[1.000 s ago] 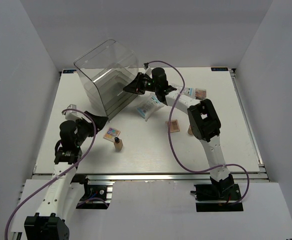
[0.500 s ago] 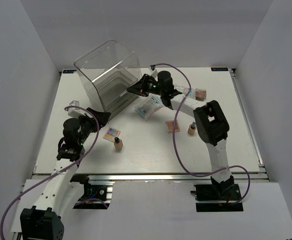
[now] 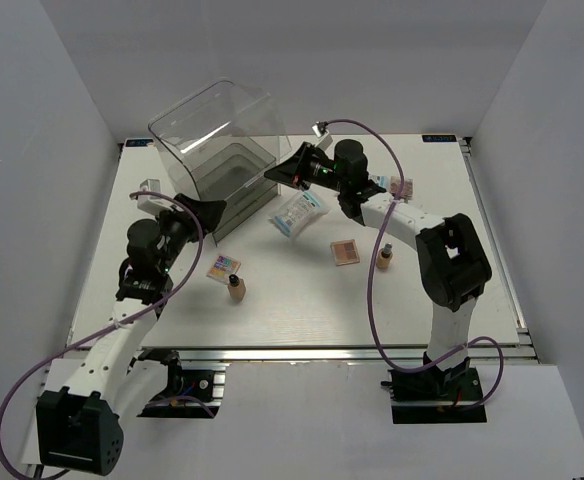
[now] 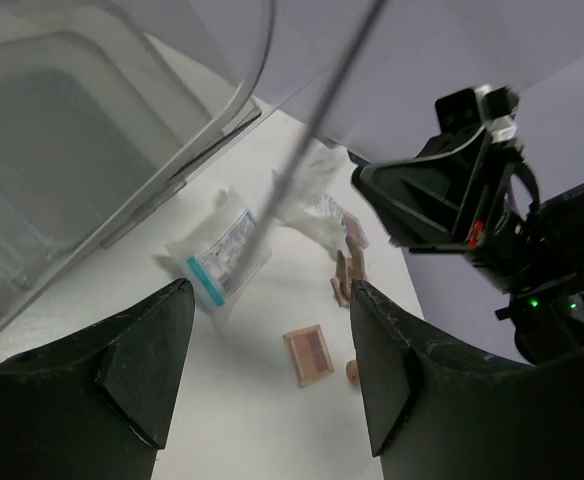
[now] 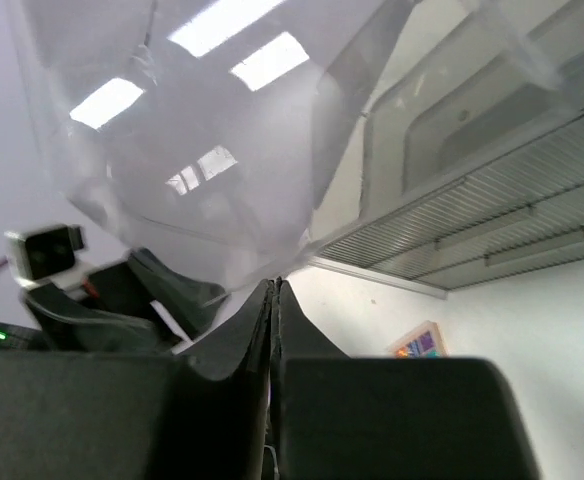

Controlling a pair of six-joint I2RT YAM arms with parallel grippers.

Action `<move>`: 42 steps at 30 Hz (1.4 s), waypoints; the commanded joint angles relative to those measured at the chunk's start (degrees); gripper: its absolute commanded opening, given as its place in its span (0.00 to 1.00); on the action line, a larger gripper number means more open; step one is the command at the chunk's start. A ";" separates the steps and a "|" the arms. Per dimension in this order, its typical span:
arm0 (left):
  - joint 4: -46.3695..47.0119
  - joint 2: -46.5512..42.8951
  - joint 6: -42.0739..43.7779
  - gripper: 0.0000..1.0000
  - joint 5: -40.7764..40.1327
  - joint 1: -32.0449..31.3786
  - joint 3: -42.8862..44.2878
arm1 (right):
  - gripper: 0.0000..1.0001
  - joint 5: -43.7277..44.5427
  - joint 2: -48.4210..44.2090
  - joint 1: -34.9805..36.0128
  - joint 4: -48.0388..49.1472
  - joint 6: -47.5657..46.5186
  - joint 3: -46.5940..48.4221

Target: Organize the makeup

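Right pincer (image 3: 270, 176) pulled back from drawer box (image 3: 222, 140), now closed | left pincer (image 3: 212, 213) open

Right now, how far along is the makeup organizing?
Nothing looks stowed yet. The left pincer is open and the right pincer shut, both by the clear plastic drawer box, neither holding makeup. The clear packet, tan dark-capped bottles and square palettes lie loose on the white table.
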 commanded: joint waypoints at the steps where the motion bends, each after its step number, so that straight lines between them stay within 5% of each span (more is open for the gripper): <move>1: 5.56 1.85 0.00 0.73 0.92 -0.19 3.62 | 0.00 -0.06 -2.77 -0.17 2.10 -2.07 -0.34; 13: 7.95 9.51 -0.44 0.63 3.92 -0.28 10.66 | 0.00 0.55 -2.77 0.09 0.43 -3.47 0.98; 17: 3.30 4.51 0.96 0.70 2.07 -0.28 10.40 | 0.29 2.14 -0.40 0.09 -4.94 -4.01 1.51; 22: -4.26 -1.82 1.84 0.73 0.23 -0.28 8.55 | 0.49 1.17 6.62 1.58 -6.34 -1.63 6.16; 42: -11.13 -6.49 1.14 0.74 -1.09 -0.28 5.30 | 0.46 3.36 20.26 3.25 -5.82 1.01 20.76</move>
